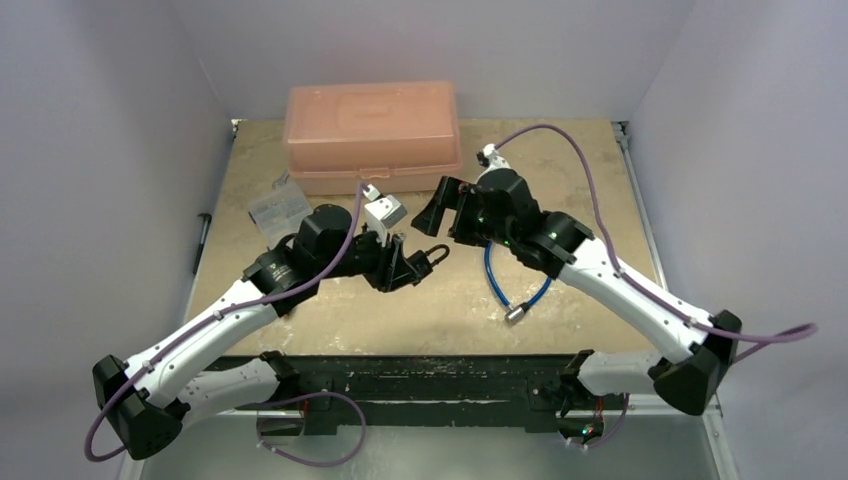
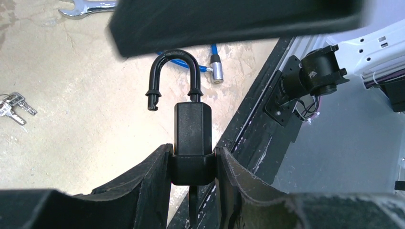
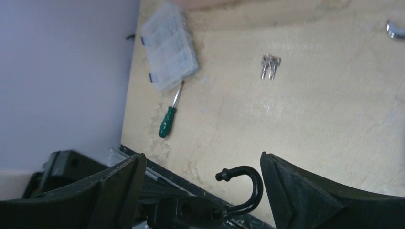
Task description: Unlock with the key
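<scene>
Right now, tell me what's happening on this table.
The left gripper holds a black padlock by its body. One leg of its shackle is free of the body, so the lock looks already open. The right gripper hangs close by the shackle, jaws wide open, holding nothing. A bunch of silver keys lies untouched on the table.

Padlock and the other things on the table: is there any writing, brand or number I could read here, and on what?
No text can be read in any view.
Padlock: faint marks on top of its shackle, too small to read.
Orange box, clear organizer, bunch of keys, wrench: no legible lettering.
</scene>
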Tool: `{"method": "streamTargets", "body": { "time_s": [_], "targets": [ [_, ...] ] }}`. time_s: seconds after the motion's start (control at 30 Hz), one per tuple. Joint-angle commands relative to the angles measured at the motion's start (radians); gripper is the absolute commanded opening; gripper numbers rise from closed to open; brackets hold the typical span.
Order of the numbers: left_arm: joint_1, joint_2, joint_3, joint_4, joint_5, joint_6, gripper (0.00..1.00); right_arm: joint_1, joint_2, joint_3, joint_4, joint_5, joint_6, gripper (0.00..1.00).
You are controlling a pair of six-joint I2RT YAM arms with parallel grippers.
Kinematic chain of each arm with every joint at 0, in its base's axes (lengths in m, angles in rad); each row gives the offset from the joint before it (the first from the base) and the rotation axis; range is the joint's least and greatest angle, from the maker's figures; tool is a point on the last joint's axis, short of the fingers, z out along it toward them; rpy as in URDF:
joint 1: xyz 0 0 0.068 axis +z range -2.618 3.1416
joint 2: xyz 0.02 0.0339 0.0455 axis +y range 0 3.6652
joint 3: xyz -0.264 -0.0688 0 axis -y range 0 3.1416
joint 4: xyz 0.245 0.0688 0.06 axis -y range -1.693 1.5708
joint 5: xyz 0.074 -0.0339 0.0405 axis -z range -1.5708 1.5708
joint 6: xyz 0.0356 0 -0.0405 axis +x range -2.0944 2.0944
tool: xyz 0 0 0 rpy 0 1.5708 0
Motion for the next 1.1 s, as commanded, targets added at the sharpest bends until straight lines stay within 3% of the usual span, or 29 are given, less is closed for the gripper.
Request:
{"method": "streamTargets", "body": {
  "time_s": [0.0, 0.13, 0.37, 0.5, 0.7, 1.07],
  "targets": [
    [0.001, -0.051, 0.084, 0.062, 0.036, 0.022, 0.0, 0.004, -0.184, -0.092, 0.204, 0.066, -0.21, 0.99],
    [0.001, -0.056, 0.116, 0.029, 0.079, 0.036, 0.0, 0.003, -0.39, -0.316, 0.45, 0.016, -0.398, 0.95],
    [0.001, -0.049, 0.186, -0.055, 0.149, 0.111, 0.0, 0.003, -0.373, -0.264, 0.225, -0.25, -0.692, 0.99],
    [0.001, -0.005, 0.286, -0.178, 0.186, 0.183, 0.0, 0.004, -0.376, -0.285, 0.209, -0.254, -0.726, 0.99],
    [0.001, 0.038, 0.402, -0.354, 0.197, 0.27, 0.0, 0.004, -0.419, -0.296, 0.189, -0.391, -0.787, 0.93],
    [0.001, 0.034, 0.447, -0.371, 0.235, 0.267, 0.0, 0.005, -0.415, -0.275, 0.182, -0.596, -0.818, 0.88]
  ]
}}
